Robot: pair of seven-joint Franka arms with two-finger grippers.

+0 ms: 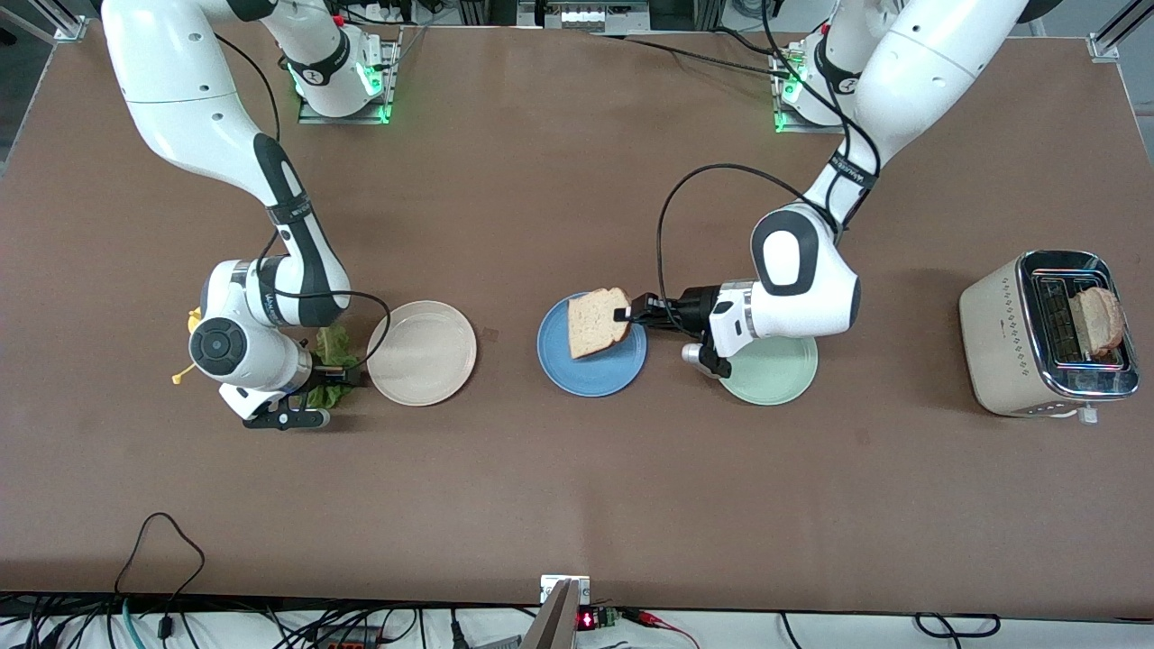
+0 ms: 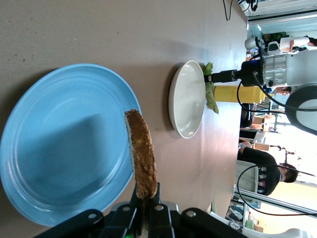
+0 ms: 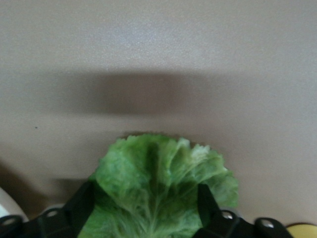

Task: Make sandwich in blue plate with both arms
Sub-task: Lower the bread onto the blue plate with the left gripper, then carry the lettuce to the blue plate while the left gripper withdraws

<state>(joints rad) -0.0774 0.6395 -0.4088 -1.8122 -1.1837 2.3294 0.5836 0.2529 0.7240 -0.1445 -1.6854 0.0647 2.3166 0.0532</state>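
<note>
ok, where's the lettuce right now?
Front view: the lettuce lies on the table beside the beige plate, toward the right arm's end, between the right hand's fingers.

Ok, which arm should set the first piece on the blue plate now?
The left arm. Its claw is shut on a bread slice, held on edge right over the blue plate. The right claw straddles the lettuce on the table beside the beige plate, so lettuce probably goes second.
</note>
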